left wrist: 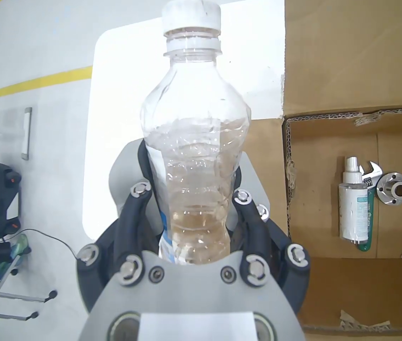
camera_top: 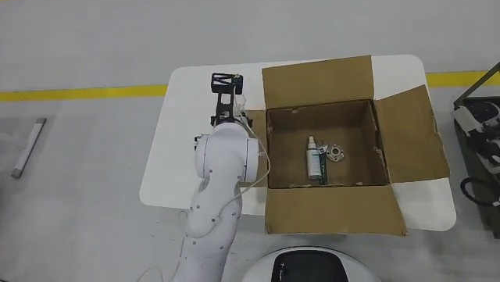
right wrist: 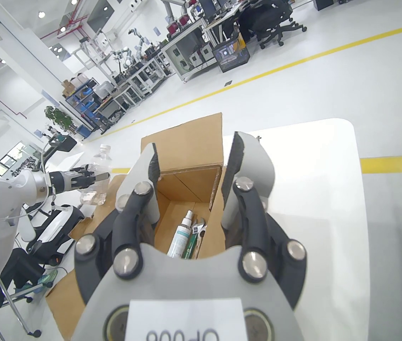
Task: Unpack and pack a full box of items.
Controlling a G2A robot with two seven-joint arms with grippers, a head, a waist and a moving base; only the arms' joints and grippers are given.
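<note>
Brown corrugated cardboard box (camera_top: 316, 83) stands open on the white, round-cornered table (camera_top: 176, 151) in the top view, its flaps spread outward. On its floor lie a white spray bottle (camera_top: 314, 159), a green-handled adjustable wrench (camera_top: 322, 173) touching the bottle's side, and a round silver metal flange (camera_top: 336, 154) just beside them. One white arm stretches over the table next to the box, its dark end effector (camera_top: 225, 81) just left of the box's far corner.

Seen from the left wrist, the left end effector (left wrist: 192, 179) is clamped around a clear plastic bottle with a white cap (left wrist: 195, 125), partly filled with clear liquid. Both fingers press on its lower body. Beyond it are the table (left wrist: 122, 72) and the box (left wrist: 328, 54), with the spray bottle (left wrist: 353, 207), wrench (left wrist: 368, 221) and flange (left wrist: 394, 189) lined up inside.

From the right wrist, the right end effector (right wrist: 195, 149) hangs to the right of the box (right wrist: 186, 140), fingers spread apart and holding nothing. The spray bottle (right wrist: 183, 236) and wrench (right wrist: 196, 236) show between them. Farther off, the left end effector (right wrist: 83, 179) grips the clear bottle (right wrist: 99, 168) upright beside the box; whether its base touches the table (right wrist: 310, 179) I cannot tell.
</note>
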